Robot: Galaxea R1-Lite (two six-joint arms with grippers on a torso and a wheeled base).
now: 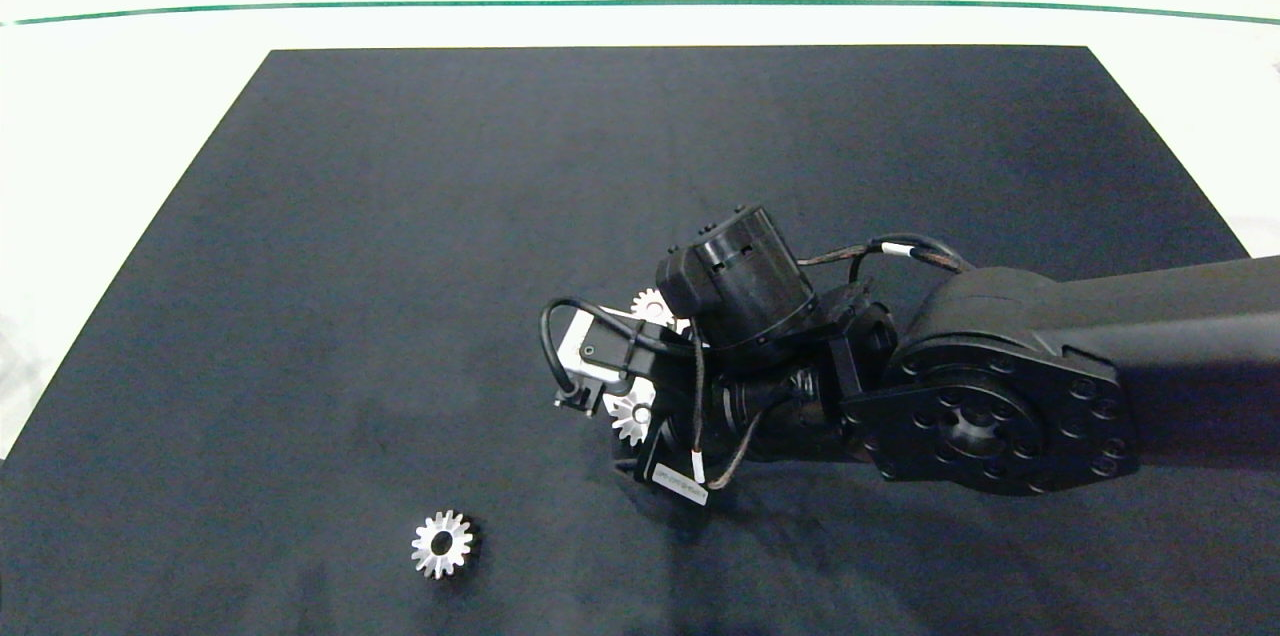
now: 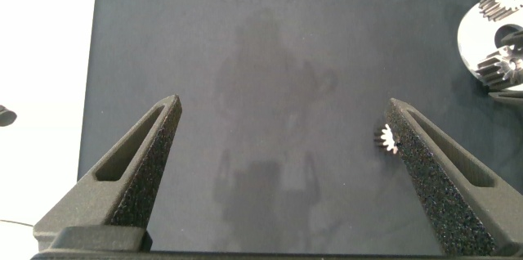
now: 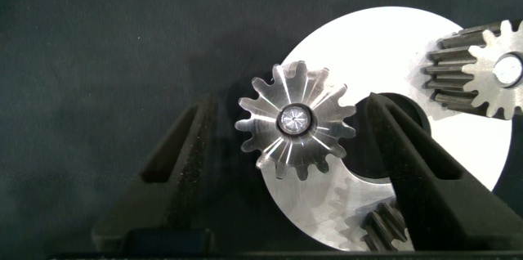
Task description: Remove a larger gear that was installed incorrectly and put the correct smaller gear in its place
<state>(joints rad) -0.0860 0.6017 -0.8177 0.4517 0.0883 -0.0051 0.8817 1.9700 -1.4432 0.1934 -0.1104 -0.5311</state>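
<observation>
Right wrist view gives you the clearest read: the right gripper (image 3: 298, 141) has its two fingers (image 3: 176, 158) spread, one on each side of the larger gear (image 3: 296, 119), and neither pad touches the teeth. That gear, with long pointed teeth and a small centre hole, sits on a round silver plate (image 3: 474, 150), overhanging its edge. Two stubby-toothed small gears share the plate, one (image 3: 486, 68) at its far rim and one (image 3: 384, 227) partly hidden behind a finger. In the head view you see the right arm (image 1: 1000, 376) reaching in over the middle of the black mat (image 1: 400, 216). The smaller gear (image 1: 442, 543), with its wide dark bore, lies flat on the mat near the front edge, well apart from the plate. Your left gripper (image 2: 282, 162) hangs above bare mat, fingers wide and holding nothing.
</observation>
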